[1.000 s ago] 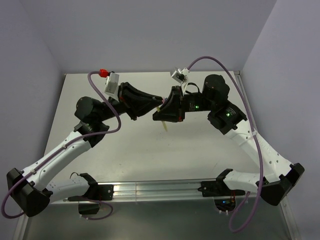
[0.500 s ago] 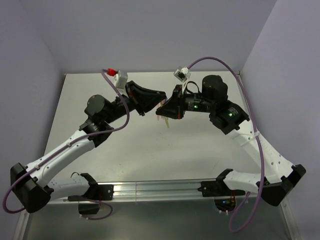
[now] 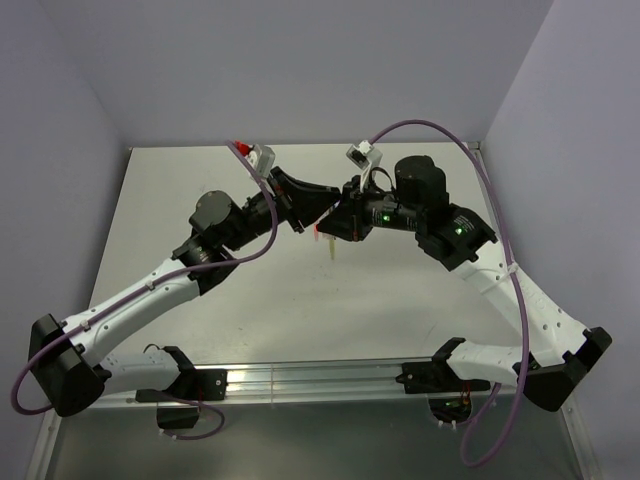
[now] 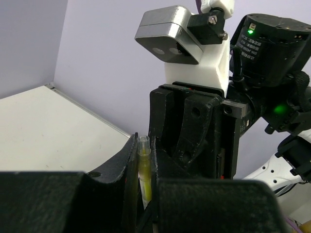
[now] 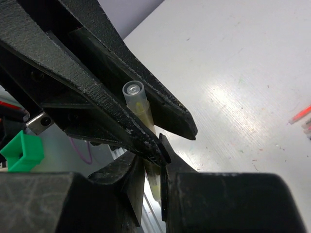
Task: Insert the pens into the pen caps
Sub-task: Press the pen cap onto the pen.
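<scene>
A yellow pen (image 5: 137, 99) with a clear tubular top end stands upright between both grippers above the table. My left gripper (image 4: 144, 145) is shut on its upper part (image 4: 144, 167). My right gripper (image 5: 153, 167) is shut on its lower part, just below the left gripper's fingers (image 5: 160, 104). In the top view the left gripper (image 3: 318, 208) and right gripper (image 3: 335, 228) meet tip to tip at the table's middle back, and the pen's pale lower end (image 3: 330, 248) hangs beneath them. A red pen (image 5: 300, 115) lies on the table. No separate cap shows.
The grey table (image 3: 400, 300) is walled at the back and both sides. The right gripper's body and camera (image 4: 194, 126) fill the left wrist view close ahead. A pale small piece (image 5: 307, 127) lies beside the red pen.
My left arm has moved slightly right and down, its fingers still closed on the pen's top beside the right gripper. The right gripper has shifted slightly, still holding the pen.
</scene>
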You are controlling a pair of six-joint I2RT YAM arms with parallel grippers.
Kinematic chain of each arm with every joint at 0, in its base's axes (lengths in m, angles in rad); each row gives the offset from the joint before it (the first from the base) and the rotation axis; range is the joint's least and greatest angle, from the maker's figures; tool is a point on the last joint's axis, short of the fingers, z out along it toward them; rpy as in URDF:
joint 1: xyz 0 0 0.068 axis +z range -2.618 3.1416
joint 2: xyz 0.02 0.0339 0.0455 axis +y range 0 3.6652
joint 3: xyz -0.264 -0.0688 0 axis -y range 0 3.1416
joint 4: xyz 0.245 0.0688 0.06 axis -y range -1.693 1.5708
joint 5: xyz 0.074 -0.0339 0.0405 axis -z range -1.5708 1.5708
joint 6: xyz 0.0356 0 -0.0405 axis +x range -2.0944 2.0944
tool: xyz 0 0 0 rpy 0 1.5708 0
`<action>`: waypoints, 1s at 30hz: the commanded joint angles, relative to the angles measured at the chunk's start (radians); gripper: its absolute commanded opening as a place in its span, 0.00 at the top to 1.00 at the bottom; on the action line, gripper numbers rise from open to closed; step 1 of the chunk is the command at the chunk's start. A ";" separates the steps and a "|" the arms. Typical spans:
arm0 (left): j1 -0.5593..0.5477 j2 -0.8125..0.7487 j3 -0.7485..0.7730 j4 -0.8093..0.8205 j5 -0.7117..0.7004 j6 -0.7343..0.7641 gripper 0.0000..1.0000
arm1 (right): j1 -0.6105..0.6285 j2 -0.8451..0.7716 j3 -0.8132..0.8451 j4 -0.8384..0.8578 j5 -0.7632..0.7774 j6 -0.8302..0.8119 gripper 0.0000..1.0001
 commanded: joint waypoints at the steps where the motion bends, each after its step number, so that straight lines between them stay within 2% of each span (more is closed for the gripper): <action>1: -0.089 -0.006 -0.083 -0.310 0.227 0.019 1.00 | -0.044 -0.042 0.126 0.359 0.272 0.013 1.00; 13: -0.089 -0.018 -0.099 -0.362 0.205 0.025 1.00 | -0.044 -0.053 0.124 0.331 0.332 -0.015 1.00; 30: -0.089 -0.084 -0.218 -0.410 0.152 0.011 1.00 | -0.045 -0.042 0.164 0.306 0.367 -0.036 1.00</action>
